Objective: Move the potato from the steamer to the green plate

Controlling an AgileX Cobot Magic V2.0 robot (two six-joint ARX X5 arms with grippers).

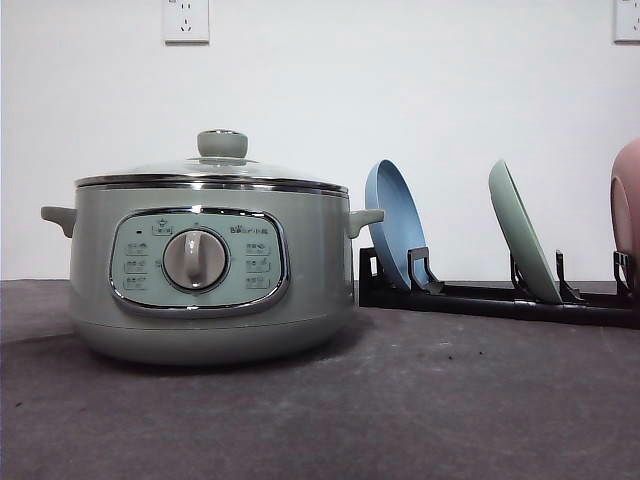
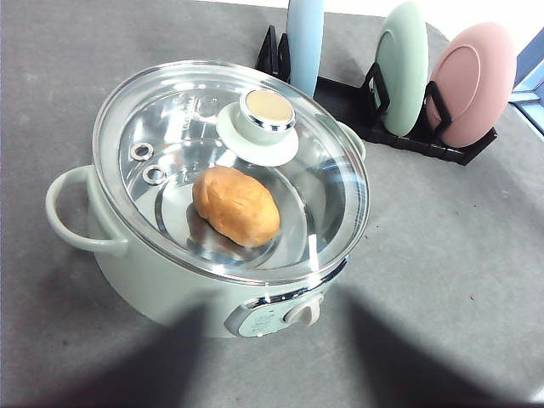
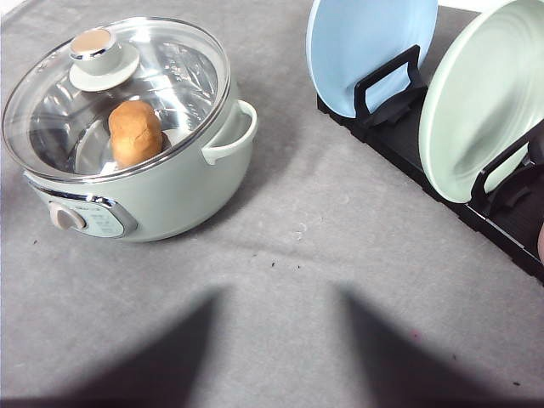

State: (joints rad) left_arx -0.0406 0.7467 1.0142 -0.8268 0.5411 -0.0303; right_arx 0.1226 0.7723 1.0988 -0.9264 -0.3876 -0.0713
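- Nothing started: potato (image 2: 235, 205) sits inside the steamer (image 1: 205, 270), glass lid (image 2: 229, 166) still on.
- Green plate (image 1: 523, 244) stands upright in the black rack (image 1: 495, 298) beside the steamer, between blue and pink plates.
- Next, as I judge it: lift the lid by its knob (image 2: 269, 110), pull the plate flat.
- Front view hides the potato; wrist views look down through the glass.
- Jaws: open and empty, both arms.

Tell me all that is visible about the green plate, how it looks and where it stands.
The green plate is round, shallow and matte pale sage green, with a raised rim and faint rings on its face. It stands on edge, leaning, in a slot of the black rack, held by the rack's black brackets. The blue plate stands beside it toward the steamer.
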